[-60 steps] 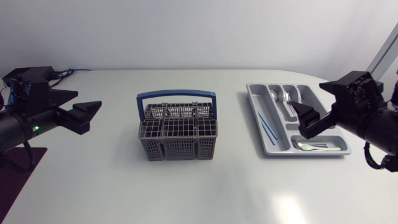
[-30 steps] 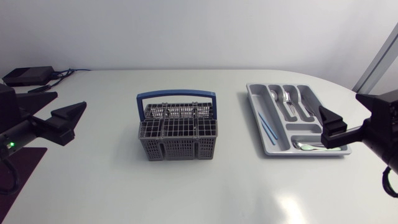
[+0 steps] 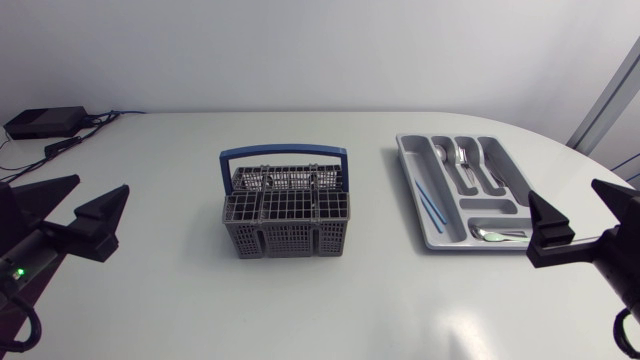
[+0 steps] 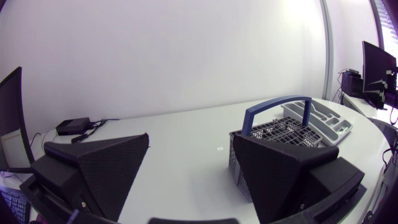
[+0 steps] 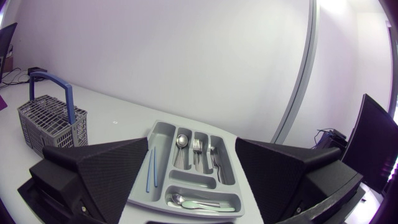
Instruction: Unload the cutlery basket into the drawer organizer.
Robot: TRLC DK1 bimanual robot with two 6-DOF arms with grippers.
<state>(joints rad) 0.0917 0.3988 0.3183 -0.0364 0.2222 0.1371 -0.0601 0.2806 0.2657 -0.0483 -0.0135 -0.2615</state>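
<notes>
The grey mesh cutlery basket (image 3: 285, 212) with a blue handle stands mid-table; what it holds is hard to tell. At the right lies the grey drawer organizer (image 3: 412, 175) with spoons, forks and knives in its long slots, two thin blue sticks (image 3: 431, 203) and a spoon (image 3: 495, 236) in the front slot. My left gripper (image 3: 100, 187) hovers open and empty at the left edge, well apart from the basket (image 4: 273, 127). My right gripper (image 3: 565, 192) is open and empty near the right edge, just beside the organizer's front corner. The right wrist view looks between the fingers onto the organizer (image 5: 160, 129).
A small black box (image 3: 45, 122) with cables sits at the table's back left corner. The basket (image 5: 53, 121) also shows far off beside the left finger in the right wrist view, and the organizer (image 4: 323, 121) behind the basket in the left wrist view.
Both arms have drawn back toward the side edges and the table's front. The right gripper has left its place over the organizer. Both stay open.
</notes>
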